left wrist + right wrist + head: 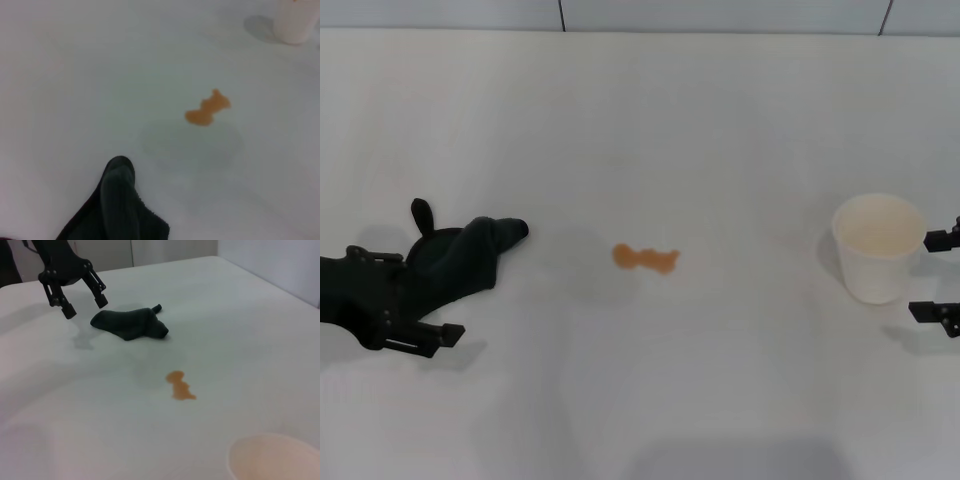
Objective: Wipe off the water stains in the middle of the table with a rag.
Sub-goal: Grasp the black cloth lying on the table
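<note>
The water stains (645, 258) form a small orange-brown, two-lobed blotch in the middle of the white table (650, 120); they also show in the wrist views (207, 109) (180, 386). The black rag (455, 260) lies bunched on the table to the left of the blotch, seen too in both wrist views (117, 205) (131, 323). My left gripper (400, 297) is at the rag's left end; from the right wrist its fingers (68, 312) stand open just beside and above the cloth, holding nothing. My right gripper (938, 277) is open at the far right edge.
A white paper cup (878, 245) stands upright at the right, just left of the right gripper's fingertips; its rim (275, 460) fills a corner of the right wrist view. A wall runs along the table's far edge.
</note>
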